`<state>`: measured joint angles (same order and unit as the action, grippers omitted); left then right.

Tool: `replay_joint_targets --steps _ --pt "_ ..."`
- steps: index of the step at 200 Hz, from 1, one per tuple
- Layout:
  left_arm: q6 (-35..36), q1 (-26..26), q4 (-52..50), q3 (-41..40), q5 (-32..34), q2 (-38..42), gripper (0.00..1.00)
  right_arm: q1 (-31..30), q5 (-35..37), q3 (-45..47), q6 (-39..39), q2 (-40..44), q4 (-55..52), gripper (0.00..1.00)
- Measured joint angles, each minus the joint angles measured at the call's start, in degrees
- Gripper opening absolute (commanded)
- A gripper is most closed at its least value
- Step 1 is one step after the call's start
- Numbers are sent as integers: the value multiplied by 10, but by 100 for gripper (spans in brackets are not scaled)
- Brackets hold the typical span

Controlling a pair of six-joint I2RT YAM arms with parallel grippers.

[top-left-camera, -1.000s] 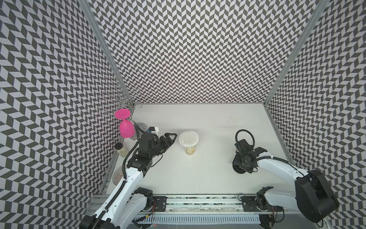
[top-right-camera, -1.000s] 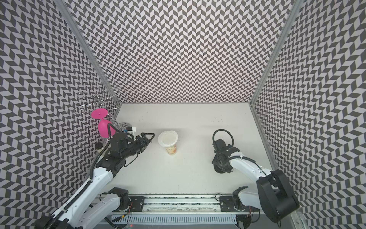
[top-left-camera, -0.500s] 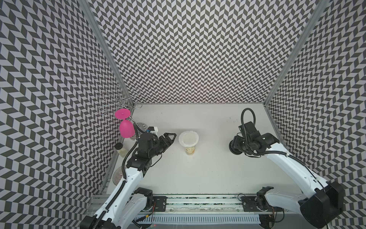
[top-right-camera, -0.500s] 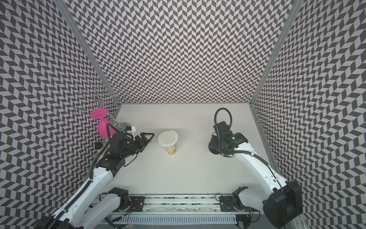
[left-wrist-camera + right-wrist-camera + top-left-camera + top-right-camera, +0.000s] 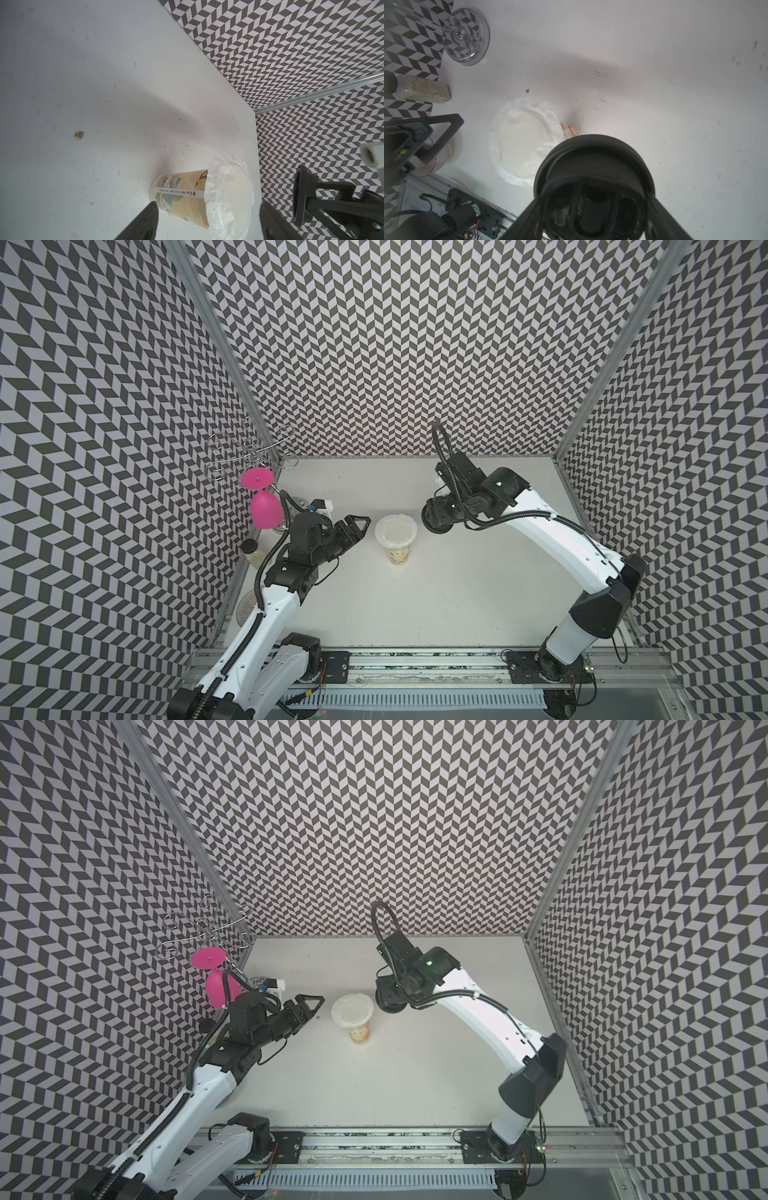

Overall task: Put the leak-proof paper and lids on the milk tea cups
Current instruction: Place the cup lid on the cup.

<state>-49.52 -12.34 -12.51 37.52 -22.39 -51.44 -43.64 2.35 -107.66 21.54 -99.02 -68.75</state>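
Note:
The milk tea cup [image 5: 398,558] stands upright mid-table, cream with yellowish print. The leak-proof paper [image 5: 396,531] lies crinkled over its mouth, its edge drooping round the rim in the left wrist view [image 5: 228,197]. My left gripper [image 5: 360,526] hovers open and empty just left of the cup; in its wrist view the cup [image 5: 180,193] lies between and beyond the two fingers. My right gripper [image 5: 436,520] is shut on a black round lid [image 5: 593,164], held in the air right beside the cup's rim. The paper [image 5: 525,143] shows partly under that lid.
A pink goblet [image 5: 264,506] hangs upside down from a wire rack [image 5: 249,452] at the left wall. Below it stand a small jar with a black cap [image 5: 251,553] and a striped round piece [image 5: 247,605]. A small white part [image 5: 322,504] is mounted on my left wrist.
My right arm has risen from the table at the front right and carried the black lid back and left to the cup's rim. The left arm has hardly moved.

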Motion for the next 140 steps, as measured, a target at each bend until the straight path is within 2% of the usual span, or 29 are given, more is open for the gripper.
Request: replay_joint_targets --steps 62,140 --pt "6 0 0 0 -4 -14 77 -48 -14 -188 -60 -129 -52 53" --pt "10 1 0 0 4 -15 77 -71 -15 -211 -85 -174 -54 52"
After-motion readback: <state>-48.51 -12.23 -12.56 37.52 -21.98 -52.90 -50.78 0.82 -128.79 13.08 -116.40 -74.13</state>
